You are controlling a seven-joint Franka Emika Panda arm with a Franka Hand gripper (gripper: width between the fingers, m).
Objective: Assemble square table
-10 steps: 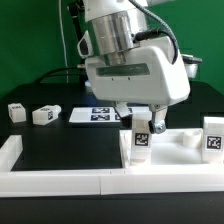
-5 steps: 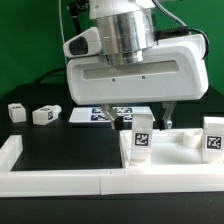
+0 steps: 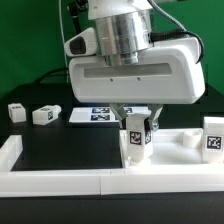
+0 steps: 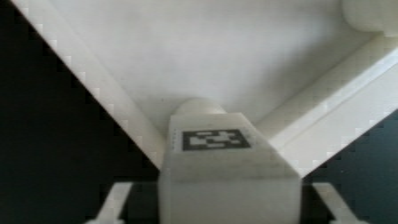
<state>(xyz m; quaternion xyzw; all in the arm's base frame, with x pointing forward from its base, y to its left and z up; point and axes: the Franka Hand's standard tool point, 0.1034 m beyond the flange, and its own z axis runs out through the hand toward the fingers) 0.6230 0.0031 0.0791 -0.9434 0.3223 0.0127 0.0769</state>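
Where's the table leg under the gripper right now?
In the exterior view, the leg stands upright just right of centre by the front rail, between the gripper's fingers; another leg stands farther right.

No words, numbers or brand names could be read. Only black-and-white square marker tags were seen. Two were carried on the middle leg [image 3: 138,142], and one was shown close up in the wrist view. More were carried on the right-hand leg [image 3: 213,137], the far-left leg [image 3: 15,111] and the neighbouring leg [image 3: 43,115]. Several were printed on the marker board [image 3: 84,116].
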